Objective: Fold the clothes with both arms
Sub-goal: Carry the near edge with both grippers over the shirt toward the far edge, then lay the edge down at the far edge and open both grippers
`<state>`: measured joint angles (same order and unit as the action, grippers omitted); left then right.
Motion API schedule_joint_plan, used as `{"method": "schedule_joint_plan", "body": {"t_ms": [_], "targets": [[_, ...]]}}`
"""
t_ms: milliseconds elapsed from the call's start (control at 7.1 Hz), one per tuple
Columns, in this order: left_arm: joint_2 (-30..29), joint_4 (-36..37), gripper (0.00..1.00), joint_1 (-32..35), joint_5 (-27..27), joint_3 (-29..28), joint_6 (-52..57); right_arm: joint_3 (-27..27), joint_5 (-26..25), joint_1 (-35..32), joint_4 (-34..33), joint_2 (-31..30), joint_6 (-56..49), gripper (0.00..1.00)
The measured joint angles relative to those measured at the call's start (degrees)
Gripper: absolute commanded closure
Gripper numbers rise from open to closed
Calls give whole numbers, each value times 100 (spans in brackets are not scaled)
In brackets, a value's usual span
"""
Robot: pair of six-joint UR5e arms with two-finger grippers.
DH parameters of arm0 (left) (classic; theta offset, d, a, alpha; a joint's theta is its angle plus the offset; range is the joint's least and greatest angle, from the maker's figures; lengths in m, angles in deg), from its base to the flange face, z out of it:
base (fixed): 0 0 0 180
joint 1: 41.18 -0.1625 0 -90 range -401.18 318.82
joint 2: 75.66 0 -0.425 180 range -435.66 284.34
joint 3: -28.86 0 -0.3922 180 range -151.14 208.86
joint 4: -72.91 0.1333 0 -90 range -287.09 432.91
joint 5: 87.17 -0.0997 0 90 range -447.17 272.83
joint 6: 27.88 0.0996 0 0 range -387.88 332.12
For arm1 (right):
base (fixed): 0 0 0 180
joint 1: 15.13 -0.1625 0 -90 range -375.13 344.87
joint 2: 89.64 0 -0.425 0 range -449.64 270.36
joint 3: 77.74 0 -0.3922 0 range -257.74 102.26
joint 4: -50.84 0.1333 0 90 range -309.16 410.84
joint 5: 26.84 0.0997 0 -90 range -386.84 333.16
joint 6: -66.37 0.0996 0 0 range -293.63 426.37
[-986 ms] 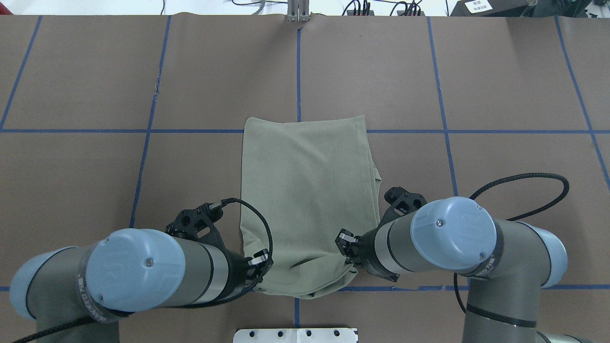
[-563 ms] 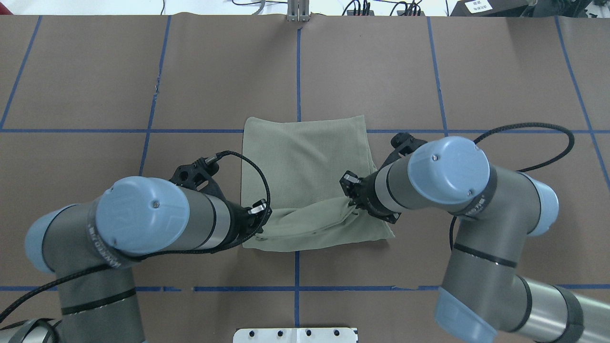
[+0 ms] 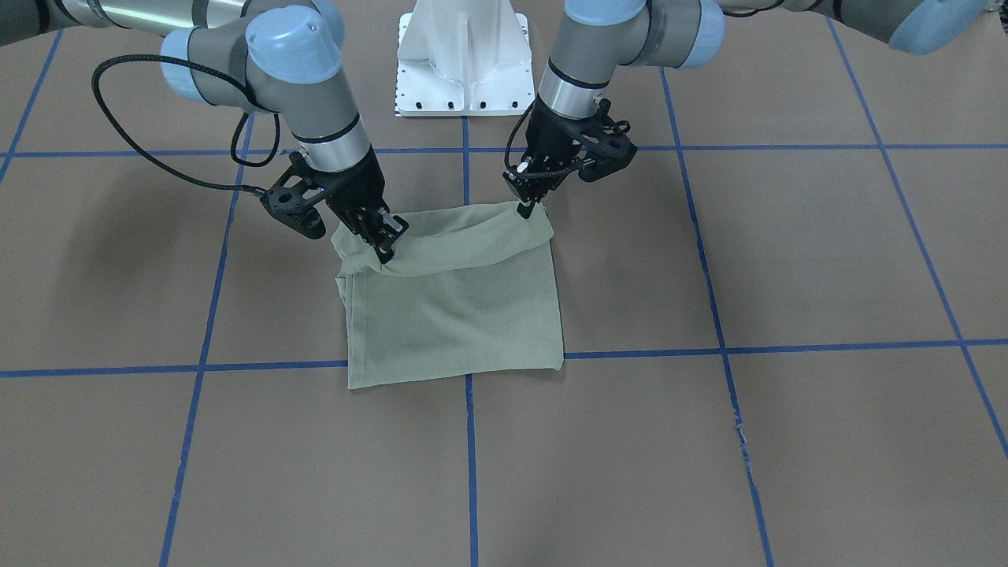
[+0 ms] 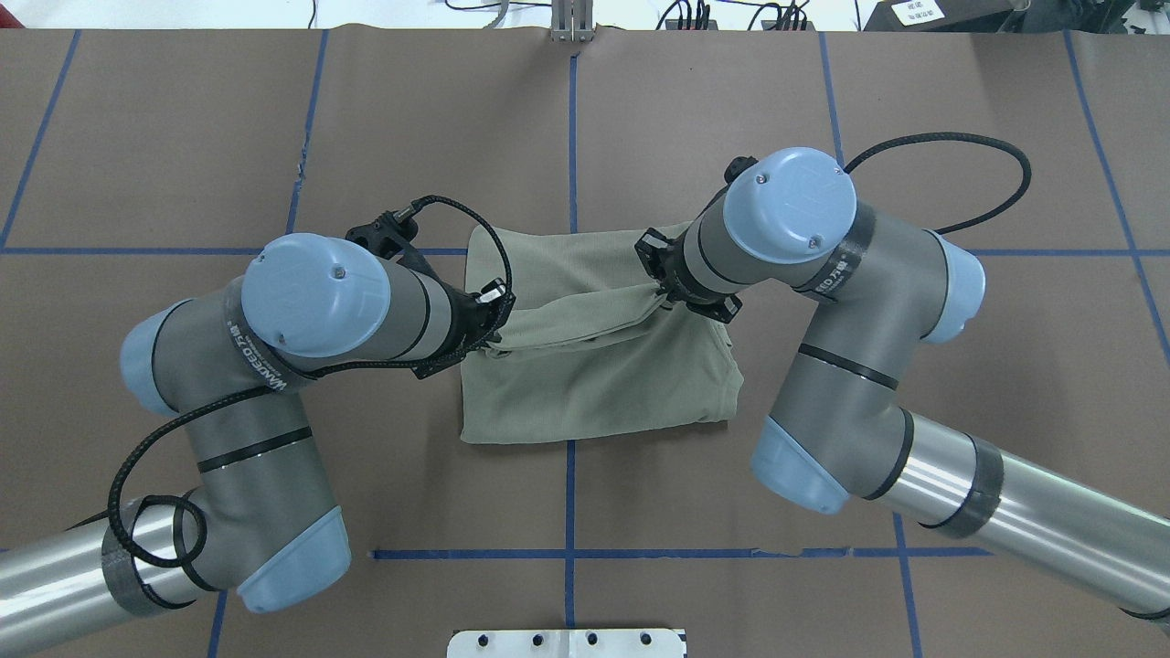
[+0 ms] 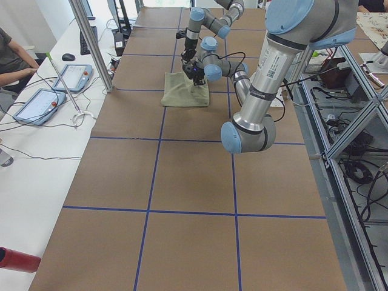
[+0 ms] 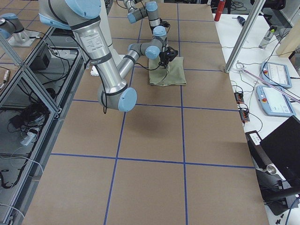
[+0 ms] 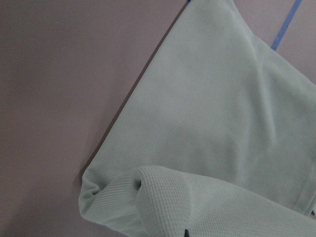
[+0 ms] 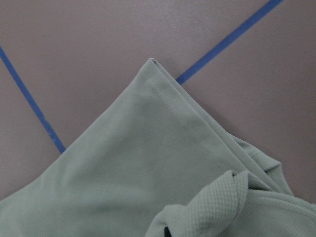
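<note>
Our left claw [image 4: 492, 313] and right claw [image 4: 660, 277] are clamped on the shirt [image 4: 594, 393]; uneven travel could skew our fold or free a corner

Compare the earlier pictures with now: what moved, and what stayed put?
The left gripper and the right gripper carried the near edge of the shirt away from the robot, folding it over toward the far edge. Both kept their hold; the far edge stayed by the blue tape line.

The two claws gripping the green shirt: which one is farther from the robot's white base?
The right gripper, on the overhead view's right: it pinches the shirt farther out, while the left gripper sits nearer the base.
</note>
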<state>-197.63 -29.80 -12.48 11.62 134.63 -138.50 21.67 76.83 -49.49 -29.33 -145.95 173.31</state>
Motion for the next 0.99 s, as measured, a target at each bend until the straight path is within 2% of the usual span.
{"method": "schedule_joint_plan", "body": {"t_ms": [282,423,563,704,845,986], "targets": [[-171,-320,100,206,0,-466,3,-622,8,-182,601,135,-157,100],[-282,-422,100,278,0,-693,1,-731,16,-238,687,148,-194,100],[-346,-557,82,338,-2,-884,1,-806,22,-262,720,155,-209,82],[-410,-646,67,416,-4,-1045,65,-934,27,-268,735,214,-226,1],[-528,-771,1,558,-2,-1310,267,-1226,22,-285,836,366,-256,0],[-680,-1093,0,748,-1,-1804,538,-1644,15,-357,1104,527,-290,0]]}}
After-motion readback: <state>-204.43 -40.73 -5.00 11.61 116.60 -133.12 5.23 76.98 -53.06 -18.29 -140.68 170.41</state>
